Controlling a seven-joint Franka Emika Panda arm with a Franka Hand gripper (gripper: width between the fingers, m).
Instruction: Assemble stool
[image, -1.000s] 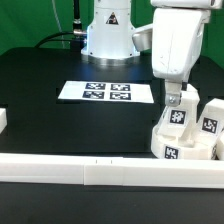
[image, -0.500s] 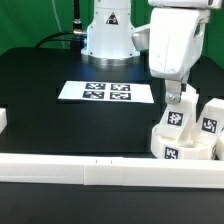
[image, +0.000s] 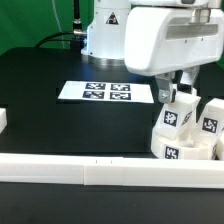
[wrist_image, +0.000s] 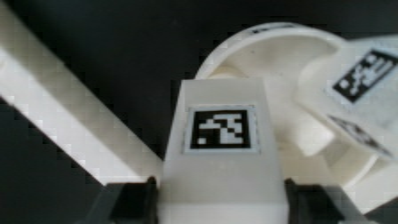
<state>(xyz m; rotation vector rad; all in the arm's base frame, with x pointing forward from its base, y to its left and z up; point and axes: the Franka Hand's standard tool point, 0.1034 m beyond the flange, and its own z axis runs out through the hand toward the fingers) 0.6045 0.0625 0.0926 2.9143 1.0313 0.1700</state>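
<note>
My gripper (image: 175, 98) is shut on an upright white stool leg (image: 177, 117), which carries a square tag on its face. In the wrist view the same leg (wrist_image: 221, 135) fills the middle, with the dark fingers (wrist_image: 157, 196) pressed against both of its sides. The leg stands at the round white seat (wrist_image: 263, 55), which lies at the exterior view's right (image: 172, 150) near the front rail. A second tagged leg (image: 210, 124) stands just beyond, and it also shows in the wrist view (wrist_image: 365, 78).
The marker board (image: 105, 92) lies flat on the black table, left of the gripper. A long white rail (image: 100, 172) runs along the front edge, with a short white piece (image: 3, 120) at the far left. The arm's white base (image: 108, 35) stands behind.
The jaws have closed onto the leg. The arm's wrist has swung round and now looms larger and further left in the exterior view. The leg has turned with the gripper.
</note>
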